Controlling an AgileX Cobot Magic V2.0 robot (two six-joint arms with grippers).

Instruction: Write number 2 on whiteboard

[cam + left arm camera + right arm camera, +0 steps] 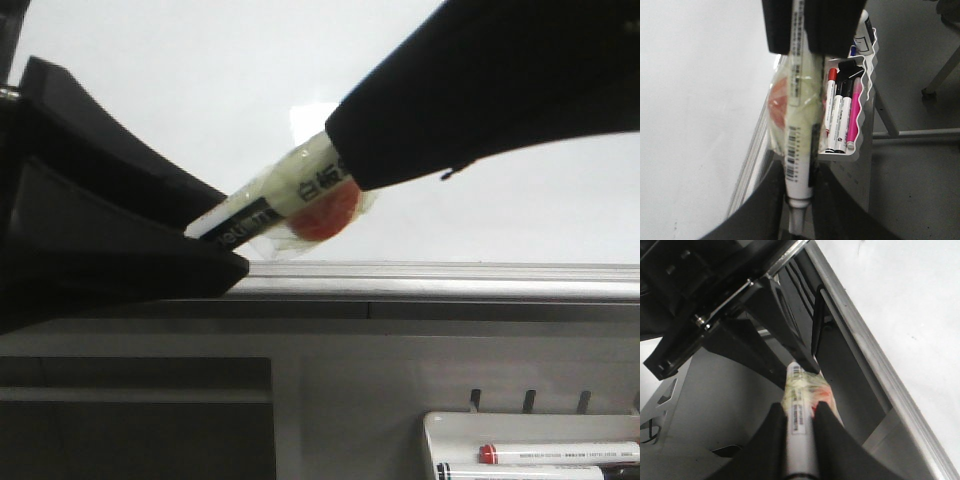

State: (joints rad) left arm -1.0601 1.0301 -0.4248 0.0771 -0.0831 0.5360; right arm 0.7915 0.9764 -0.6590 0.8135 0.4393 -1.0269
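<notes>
The whiteboard (200,60) fills the background, with its grey metal ledge (450,281) along the lower edge. No number 2 shows on it. A white marker (272,206), wrapped in clear tape with a red-orange lump on it, is held slanted just in front of the board. My left gripper (215,240) is shut on its lower end. My right gripper (340,165) is shut on its upper part. In the left wrist view the marker (800,150) runs between the left fingers (765,210). In the right wrist view it (799,425) lies between the right fingers (771,440).
A small white tray (450,425) hangs below the ledge at the right and holds a red-capped marker (560,452). In the left wrist view the tray (866,107) holds red, black and pink markers. A dark recessed panel (130,420) lies at the lower left.
</notes>
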